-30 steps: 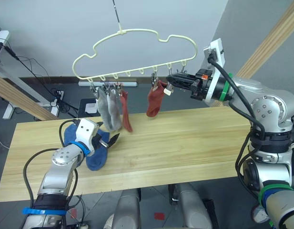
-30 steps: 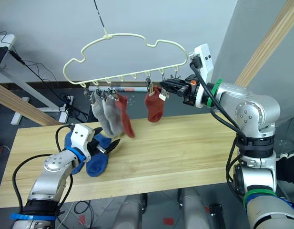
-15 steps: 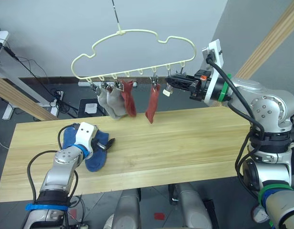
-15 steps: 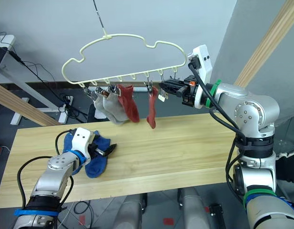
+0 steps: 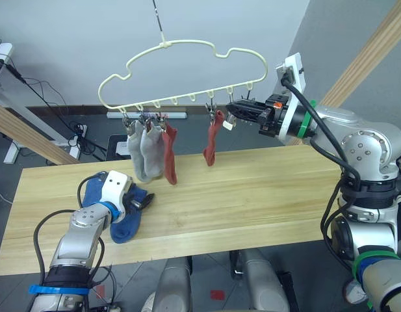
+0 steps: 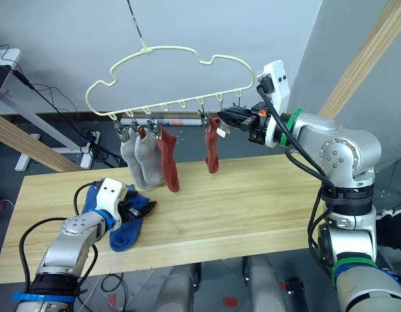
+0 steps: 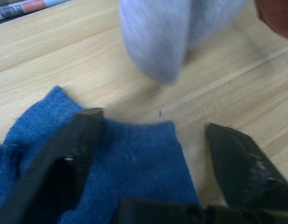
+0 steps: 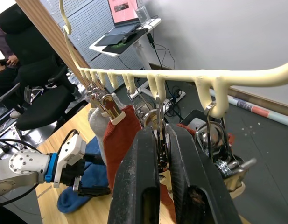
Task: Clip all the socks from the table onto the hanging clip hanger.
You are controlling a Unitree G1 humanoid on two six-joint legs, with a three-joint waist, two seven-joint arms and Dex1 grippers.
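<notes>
**Risking a double pick on the blue pair**

Hanging from the hanger (image 5: 187,45): two grey socks (image 5: 143,153) and one rust sock (image 5: 169,156) bunched toward its left end, with a second rust sock (image 5: 212,144) alone further right. Lying on the desk (image 5: 265,195) on its left part: the blue socks (image 5: 124,224), overlapped in one heap.

Left end effector (image 5: 145,200) set low over that heap with fingers apart, one finger (image 7: 73,140) already on blue fabric, the other on bare wood just past the cuff. Right end effector (image 5: 231,108) pressed together on a clip (image 8: 158,135) beside the second rust sock.

Likely troubles, as judged from here:
- Closing on the heap could lift both blue socks at once, since they overlap; the second might then drop off the desk's back edge.
- Pinching only the cuff's thin edge could let the soft fabric slip out on the way up.
- Pulling or pushing on the clip could set the hanger swinging on its hook and shake clipped socks loose.
- Raising the left arm under the grey socks could brush them.
</notes>
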